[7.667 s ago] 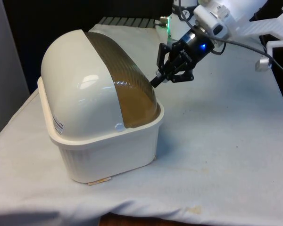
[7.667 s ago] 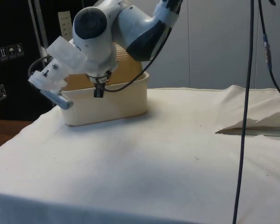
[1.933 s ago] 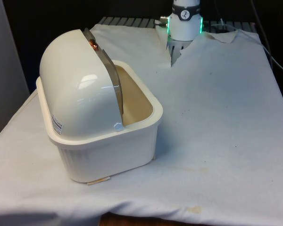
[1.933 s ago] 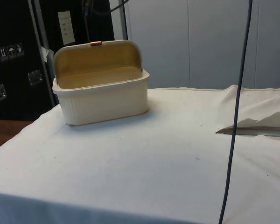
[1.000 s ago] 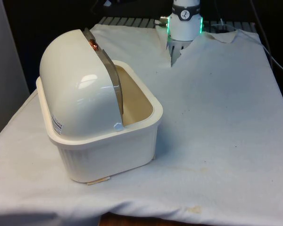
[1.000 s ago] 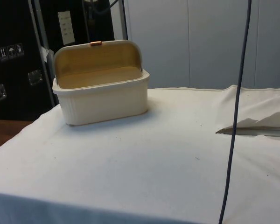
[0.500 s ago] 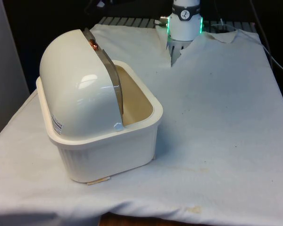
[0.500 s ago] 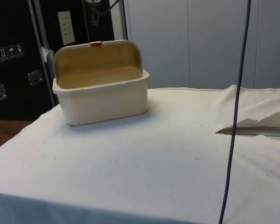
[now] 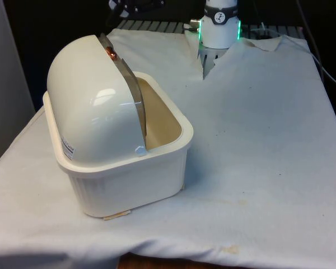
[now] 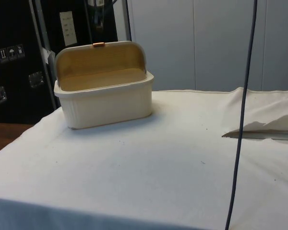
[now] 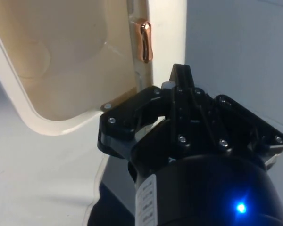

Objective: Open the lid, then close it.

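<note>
The bread box (image 9: 123, 168) sits on the worktop (image 9: 257, 145) at the front view's left, its lid (image 10: 103, 57) rolled back, copper handle (image 11: 145, 41) at the top. The pincer (image 11: 178, 80) hangs above that handle, fingers together, holding nothing.

white cloth (image 9: 257, 140) covers table, small stains near front edge. dark cable (image 10: 244, 115) hangs in side view. dark cabinets (image 10: 14, 57) behind.

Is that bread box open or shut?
Open: the lid is rolled back under the dome, and the box's inside shows.
</note>
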